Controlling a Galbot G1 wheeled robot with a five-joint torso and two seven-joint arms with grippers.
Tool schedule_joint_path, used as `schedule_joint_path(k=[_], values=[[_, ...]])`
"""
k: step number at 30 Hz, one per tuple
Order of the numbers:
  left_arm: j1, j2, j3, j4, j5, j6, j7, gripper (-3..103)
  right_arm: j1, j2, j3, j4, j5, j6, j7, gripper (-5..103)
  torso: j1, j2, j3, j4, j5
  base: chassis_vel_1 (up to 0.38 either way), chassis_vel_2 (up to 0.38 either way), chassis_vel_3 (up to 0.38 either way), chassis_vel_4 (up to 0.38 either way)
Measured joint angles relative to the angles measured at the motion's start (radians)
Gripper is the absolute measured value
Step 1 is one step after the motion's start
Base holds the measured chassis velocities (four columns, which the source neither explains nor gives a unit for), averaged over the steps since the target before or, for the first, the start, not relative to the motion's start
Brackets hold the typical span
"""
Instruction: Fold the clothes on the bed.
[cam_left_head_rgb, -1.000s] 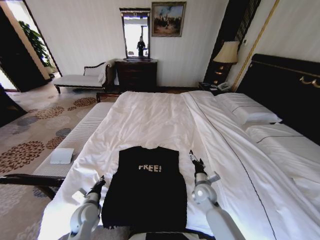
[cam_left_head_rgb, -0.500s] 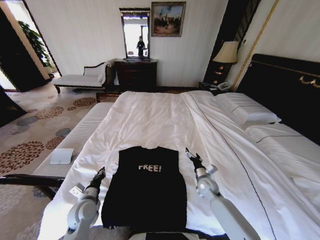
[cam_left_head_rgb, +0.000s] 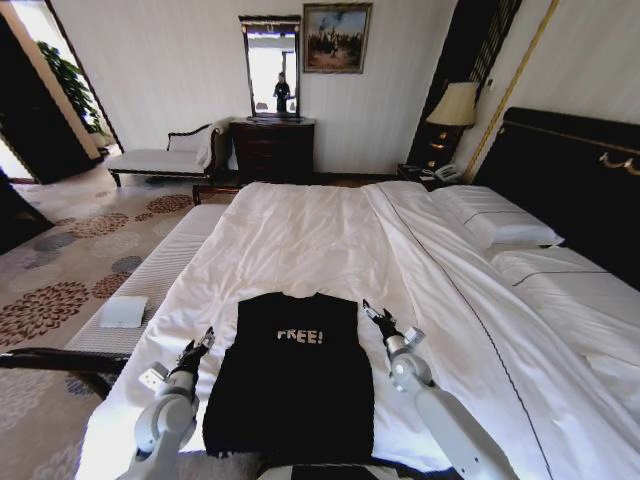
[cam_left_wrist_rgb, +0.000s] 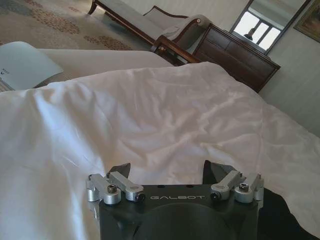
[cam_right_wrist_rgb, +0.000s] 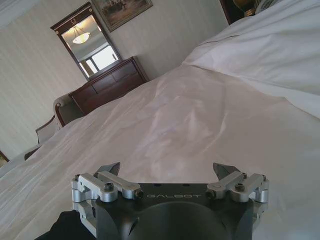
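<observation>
T-shirt (cam_left_head_rgb: 290, 380) flat on bed (cam_left_head_rgb: 300, 240), hem cut off, left gripper (cam_left_head_rgb: 200, 343) and right gripper (cam_left_head_rgb: 372, 314) flanking, both spread open.

dresser (cam_left_head_rgb: 272, 148) with mirror (cam_left_head_rgb: 271, 66) | painting (cam_left_head_rgb: 336, 37) | lamp (cam_left_head_rgb: 453, 105) | chaise (cam_left_head_rgb: 165, 158) | bench (cam_left_head_rgb: 150, 278) | patterned carpet (cam_left_head_rgb: 60, 260)

Clearance around both grippers: open duvet ahead and outboard.

Left gripper (cam_left_head_rgb: 197, 347), fingers spread, has bare bed (cam_left_head_rgb: 300, 230) duvet ahead; the clothes (cam_left_head_rgb: 290, 385) lie just inboard, the bed edge and bench (cam_left_head_rgb: 150, 285) outboard. Right gripper (cam_left_head_rgb: 374, 316), fingers spread, has clear duvet ahead and outboard; pillows (cam_left_head_rgb: 505, 228) sit well beyond.
</observation>
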Motion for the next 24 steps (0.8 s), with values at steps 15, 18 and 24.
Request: schedule_joint_path(k=[15,18,24], values=[[-0.01,0.005,0.005,0.012,-0.002,-0.001,0.002,100,0.05,0.031,-0.035,-0.069,0.032,-0.037,-0.09,100,0.0,0.0,0.0,0.0,0.0001,0.0,0.0,0.0,0.0],[-0.01,0.005,0.002,0.013,-0.005,-0.002,0.003,100,0.062,0.044,-0.037,-0.091,0.036,-0.039,-0.092,100,0.0,0.0,0.0,0.0001,0.0,0.0,0.0,0.0,0.0],[-0.002,0.005,-0.005,0.001,-0.03,-0.007,0.009,100,0.091,0.054,-0.04,-0.126,0.06,-0.054,-0.095,100,0.0,0.0,0.0,0.0,0.0001,0.0,0.0,0.0,0.0]])
